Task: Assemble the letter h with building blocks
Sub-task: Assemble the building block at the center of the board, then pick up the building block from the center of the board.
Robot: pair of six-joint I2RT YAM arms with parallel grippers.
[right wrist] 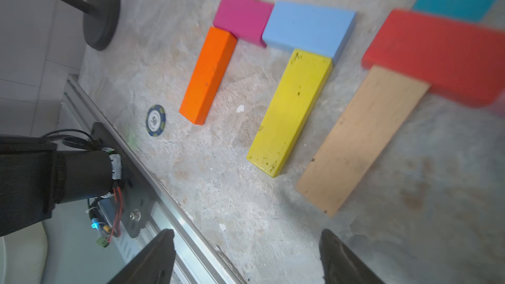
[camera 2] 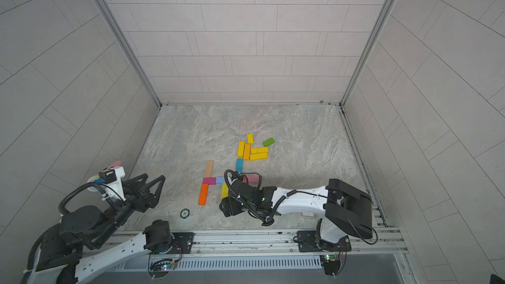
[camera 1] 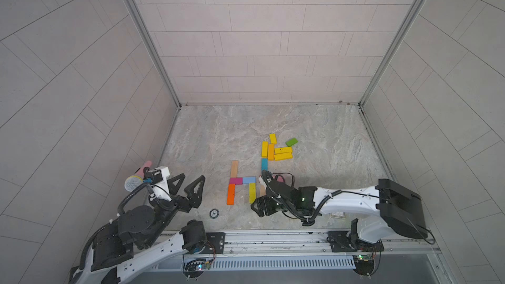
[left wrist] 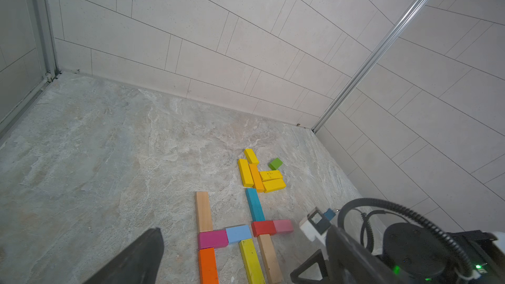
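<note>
A grey stone-patterned table (camera 1: 322, 143) is seen from above, with two robot arms reaching in from the near edge and coloured building blocks lying flat near the middle. One lowercase h looks finished. A plain wood block (camera 1: 234, 168) and an orange block (camera 1: 231, 194) make the tall stem. A magenta block (camera 1: 235, 180) and a light blue block (camera 1: 249, 180) make the bridge, and a yellow block (camera 1: 252, 193) runs down as the right leg, all touching. Just beside it on the right, a second, similar figure is partly laid: a teal block (left wrist: 254, 204) above, a red block (left wrist: 263, 228) and a pink block (left wrist: 283, 226) across, and a second wood block (left wrist: 270, 258) below. It appears to lack its right leg. Spare yellow blocks (camera 1: 282, 152) and a green block (camera 1: 291, 141) lie farther back. The left gripper (camera 1: 193, 176) hovers to the left of the letters, wide open and empty. The right gripper (right wrist: 246, 232) is on the near side of the letters, fingers spread, holding nothing.
</note>
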